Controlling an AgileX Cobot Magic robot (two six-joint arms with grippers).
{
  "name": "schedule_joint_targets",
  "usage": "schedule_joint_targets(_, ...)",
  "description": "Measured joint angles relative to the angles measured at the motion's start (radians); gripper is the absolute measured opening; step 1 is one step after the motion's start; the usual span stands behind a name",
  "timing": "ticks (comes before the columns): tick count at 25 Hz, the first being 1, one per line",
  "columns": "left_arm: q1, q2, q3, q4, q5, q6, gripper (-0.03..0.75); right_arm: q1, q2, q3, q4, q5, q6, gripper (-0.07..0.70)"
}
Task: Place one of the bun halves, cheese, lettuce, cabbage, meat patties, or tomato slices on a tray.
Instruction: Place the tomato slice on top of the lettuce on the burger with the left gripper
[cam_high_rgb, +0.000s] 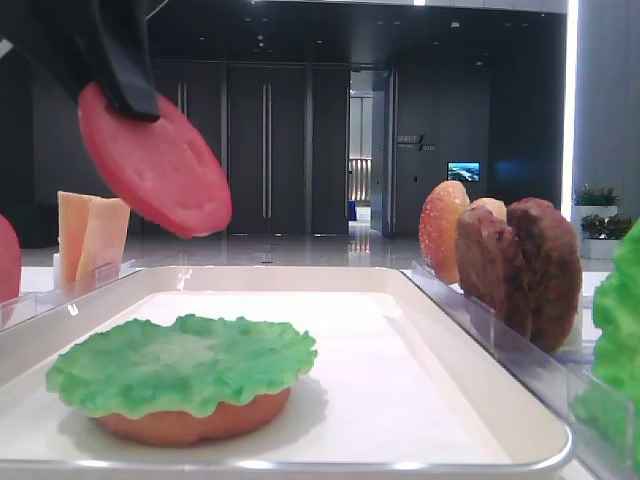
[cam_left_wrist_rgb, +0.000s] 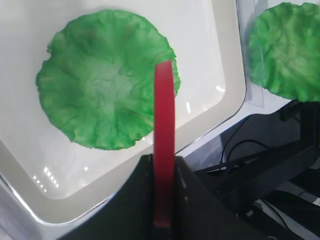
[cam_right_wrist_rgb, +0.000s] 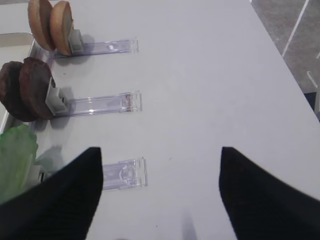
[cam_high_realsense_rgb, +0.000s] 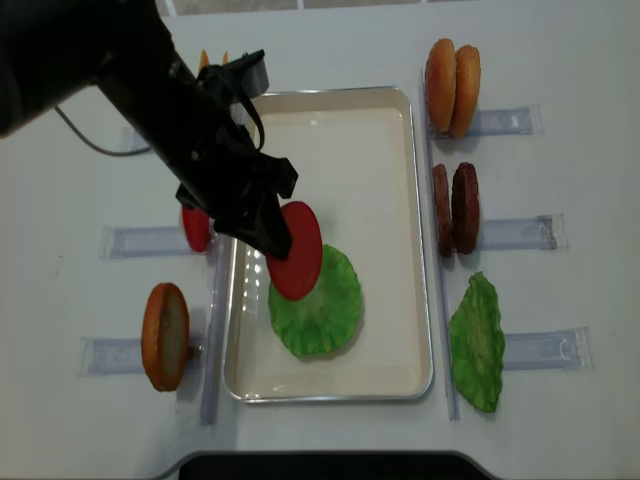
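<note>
Matte red tomato slice — glossy white tray — ruffled lettuce

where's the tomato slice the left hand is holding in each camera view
Exterior high: the held tomato slice is upper left, tilted in the air.
Right wrist: not in it.
Left wrist: the slice is edge-on at centre, a thin red strip rising from the hand's fingers.
Realsense: it is mid-frame, above the tray's left part.
Shared landmark: the lettuce on the tray, below the slice in all three.
</note>
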Motion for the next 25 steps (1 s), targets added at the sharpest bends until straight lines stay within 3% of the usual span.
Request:
schedule_joint_targets(12, 0.000, 0.004, 0.157, -0.166, -0.169, 0.172, 0.051, 0.000, 0.000, 0.000, 0.000, 0.000, 0.000, 0.472)
schedule_joint_targets(25, 0.000, 0.029, 0.227, -0.261, -0.240, 0.258, 0.050, 0.000, 0.000, 0.000, 0.000, 0.000, 0.000, 0.472)
